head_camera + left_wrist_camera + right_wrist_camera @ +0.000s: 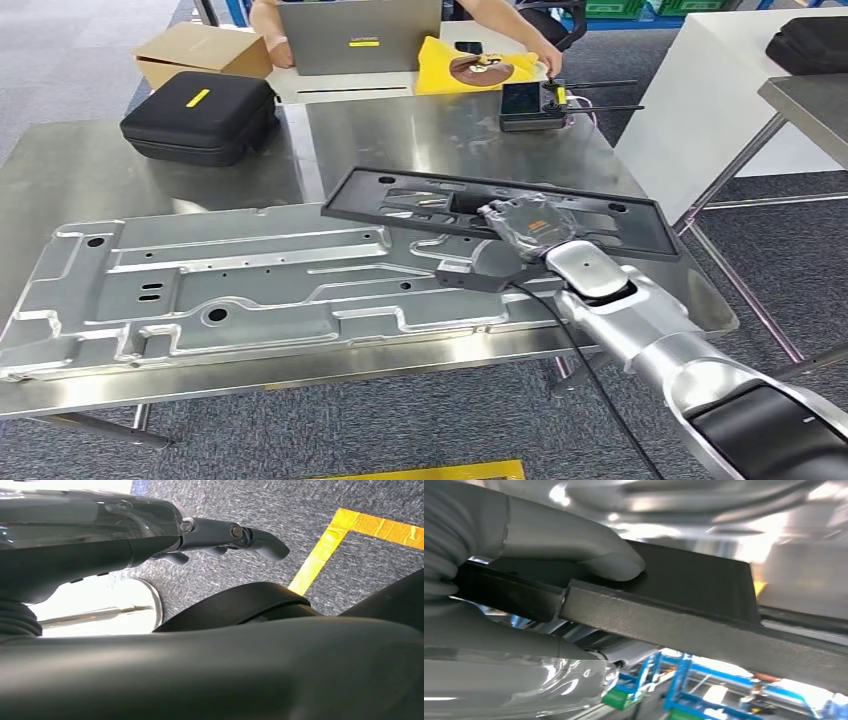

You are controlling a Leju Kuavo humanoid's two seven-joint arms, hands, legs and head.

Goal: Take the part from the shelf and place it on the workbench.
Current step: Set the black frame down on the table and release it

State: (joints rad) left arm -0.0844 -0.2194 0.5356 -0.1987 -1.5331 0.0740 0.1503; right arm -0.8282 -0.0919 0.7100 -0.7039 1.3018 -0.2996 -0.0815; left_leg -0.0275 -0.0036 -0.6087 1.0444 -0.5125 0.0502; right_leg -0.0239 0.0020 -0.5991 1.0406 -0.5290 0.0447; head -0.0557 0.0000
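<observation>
1. My left hand (220, 537) hung down over grey carpet beside a strip of yellow floor tape (350, 535); its fingers (265, 542) were stretched out and apart, released, grasping nothing.
2. My right arm reached up from the lower right across the near edge of the steel worktop (420, 130), with a black cable running along it.
3. My right hand (525, 222) was grasping the black part (400, 200), a long flat frame with cut-outs; in the right wrist view my thumb (589, 550) pressed on its flat face, and the part's edge (704, 625) ran between thumb and the rest of the hand.
4. The black part lay over the worktop at my hand, its left end overlapping the far right edge of a large stamped metal panel (240, 285) that lay flat along the near side of the worktop; I could not tell whether the part rested fully on the surface or was held just clear of it.
5. Farther back on the left stood a black zipped case (200, 117) with a yellow label, behind it a cardboard box (200, 50).
6. At the far end were a handheld controller (530, 105), a yellow cloth (470, 68) and an open laptop (358, 35), with a person's arms either side of it
</observation>
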